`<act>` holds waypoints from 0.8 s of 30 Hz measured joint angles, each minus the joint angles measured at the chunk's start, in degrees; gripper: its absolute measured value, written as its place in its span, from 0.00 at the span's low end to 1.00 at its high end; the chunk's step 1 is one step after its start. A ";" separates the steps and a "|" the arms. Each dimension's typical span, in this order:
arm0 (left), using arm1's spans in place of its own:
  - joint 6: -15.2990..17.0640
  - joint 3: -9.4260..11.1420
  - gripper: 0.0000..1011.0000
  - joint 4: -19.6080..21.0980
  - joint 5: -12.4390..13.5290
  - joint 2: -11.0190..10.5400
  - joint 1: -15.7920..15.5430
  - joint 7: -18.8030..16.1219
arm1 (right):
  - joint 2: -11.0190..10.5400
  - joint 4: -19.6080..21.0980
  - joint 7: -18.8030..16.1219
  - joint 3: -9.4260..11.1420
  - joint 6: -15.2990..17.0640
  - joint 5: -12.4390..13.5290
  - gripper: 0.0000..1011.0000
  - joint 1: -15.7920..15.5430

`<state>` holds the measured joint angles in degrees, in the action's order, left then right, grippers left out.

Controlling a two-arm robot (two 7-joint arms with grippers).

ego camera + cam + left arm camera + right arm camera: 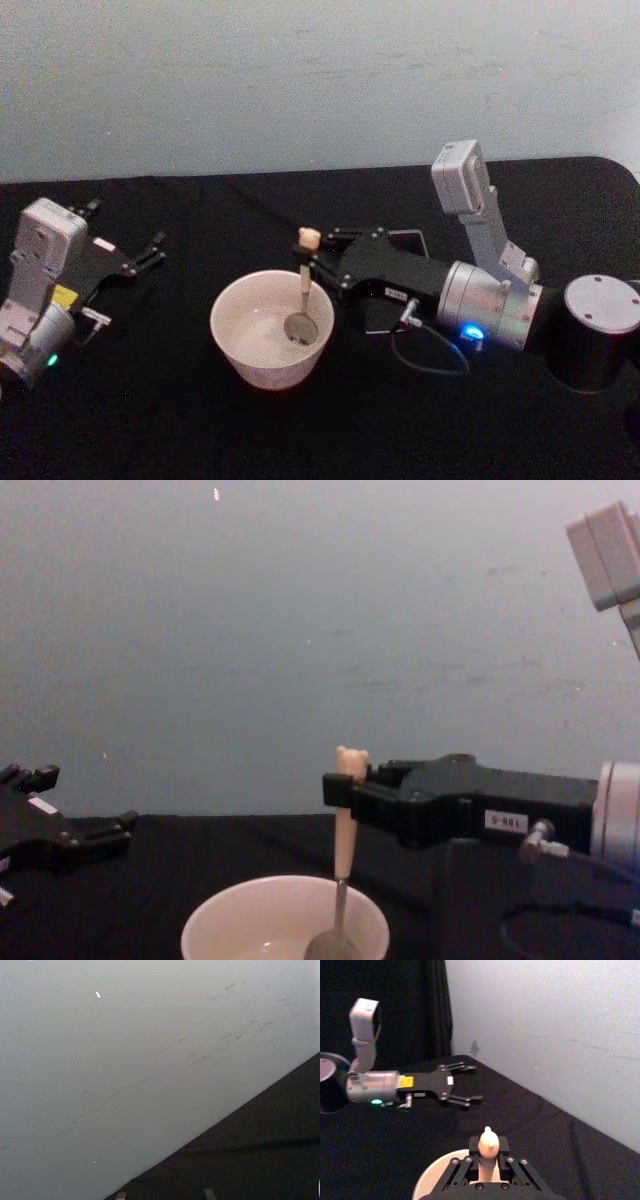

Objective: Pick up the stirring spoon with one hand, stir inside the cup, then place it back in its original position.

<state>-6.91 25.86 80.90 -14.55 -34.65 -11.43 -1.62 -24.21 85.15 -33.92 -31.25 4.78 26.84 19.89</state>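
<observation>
Stirring With the Spoon Standing Straight in the Cup

Held the stirring spoon (303, 290) high on its cream handle, just under the little bear head, with the fingers of the right gripper (312, 262) clamped on it. Reached in from the right side, lying low and level over the black desk (150, 420). Stood the spoon almost straight up, with its dark bowl down inside the cup (260, 372), nearer the right wall and close to the bottom. Could not tell if the bowl touched the bottom.

Gripped up high, most likely, so that only the thin stem went into the cup and the fingers sat above the rim. Looked like the stirring step, with the putting back not yet done.

Parked the left gripper (470, 1083) well apart, on the left of the desk, with its fingers spread open and nothing between them, probably to be out of the way.

Called for small, slow circles next, since a hard push on the wall could slide or tip the light cup.
</observation>
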 joint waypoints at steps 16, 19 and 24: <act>0.00 0.00 0.99 0.00 0.00 0.00 0.00 0.00 | 1.46 0.18 0.18 -4.01 0.44 -0.24 0.21 0.67; 0.00 0.00 0.99 0.00 0.00 0.00 0.00 0.00 | 2.51 -0.81 0.62 -4.62 0.37 -0.78 0.21 1.48; 0.00 0.00 0.99 0.00 0.00 0.00 0.00 0.00 | 4.79 -3.74 1.93 -5.42 0.26 -2.04 0.21 3.29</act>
<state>-6.91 25.86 80.90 -14.55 -34.64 -11.43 -1.62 -19.43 81.41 -31.99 -36.68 5.04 24.80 23.18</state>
